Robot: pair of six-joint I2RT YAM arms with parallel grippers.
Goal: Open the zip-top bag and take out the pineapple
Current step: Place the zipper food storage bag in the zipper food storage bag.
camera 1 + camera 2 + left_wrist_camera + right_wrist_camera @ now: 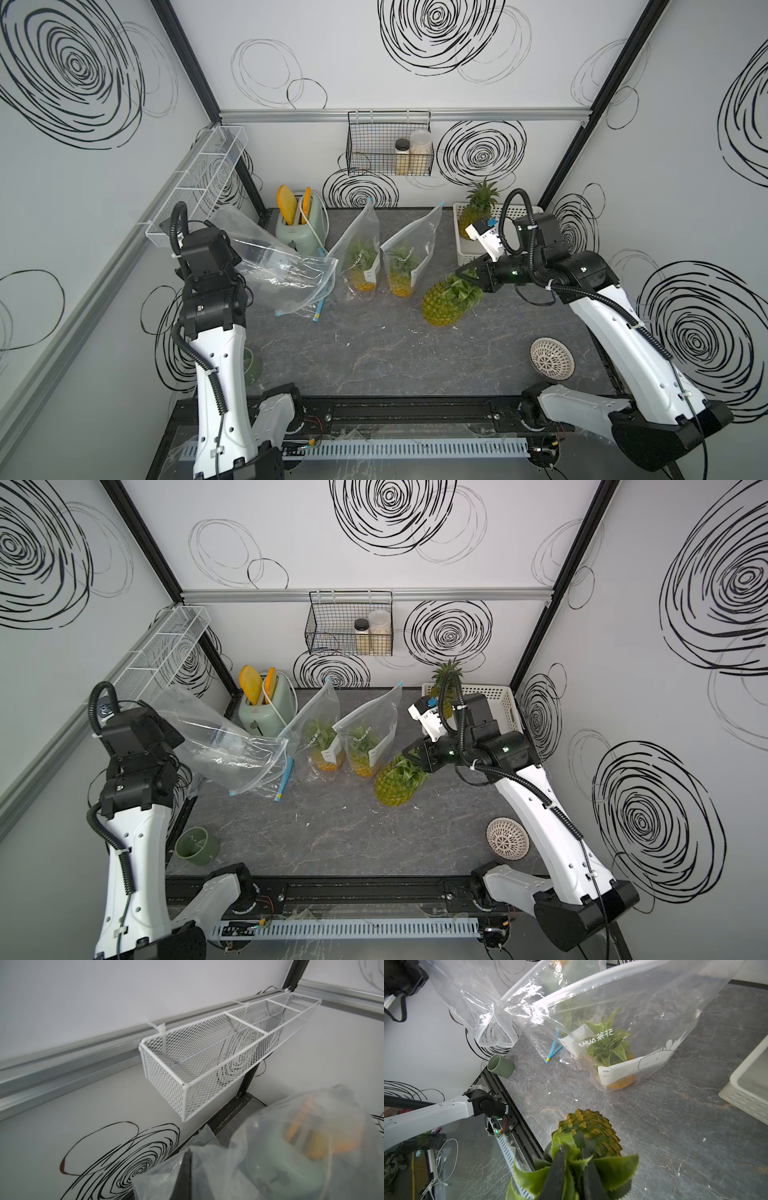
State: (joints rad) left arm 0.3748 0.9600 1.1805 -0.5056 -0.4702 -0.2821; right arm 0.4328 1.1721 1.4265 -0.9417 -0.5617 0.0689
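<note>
I'm seeing a yellow-green scaly pineapple [440, 309], grey marbled tabletop [374, 357], black swirls on white walls [332, 50], and pale mint toaster [297, 237].

pineapple [392, 789]: held up above the table [353, 837]
right gripper [409, 757]: clamped on its crown
empty bag [237, 758]: hanging from the left gripper

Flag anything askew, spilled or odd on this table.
The loose pineapple hangs above the table, its crown pinched in the right end effector. The empty bag hangs crumpled from the left end effector. Small white flecks dot the table. Nothing looks damaged.
</note>
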